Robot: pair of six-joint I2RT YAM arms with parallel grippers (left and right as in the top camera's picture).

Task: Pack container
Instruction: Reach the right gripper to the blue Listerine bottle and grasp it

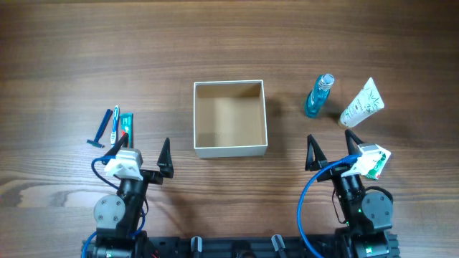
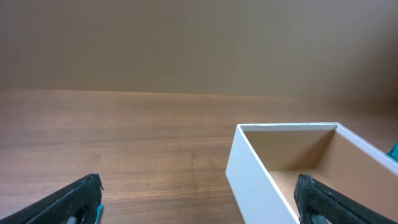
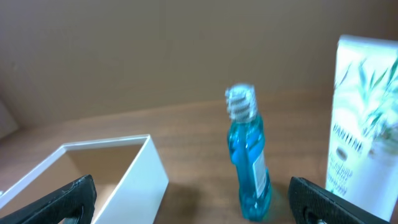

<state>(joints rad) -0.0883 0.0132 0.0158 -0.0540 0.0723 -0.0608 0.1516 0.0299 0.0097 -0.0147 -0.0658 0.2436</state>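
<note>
You are looking at a job with nothing packed yet. The container (image 1: 231,150), a square, shallow cardboard box with white walls and a tan inside, is sitting empty mid-table (image 1: 72,57). A clear blue plastic bottle (image 1: 319,95) and a glossy white tube (image 1: 362,104) are standing off to its right, and a blue razor (image 1: 102,129) lies to its left. The left end effector (image 1: 141,159) and right end effector (image 1: 334,154) are both hanging released, grasping nothing.

square white container (image 1: 230,150), tan inside, empty, open, upright, mid-table
</note>
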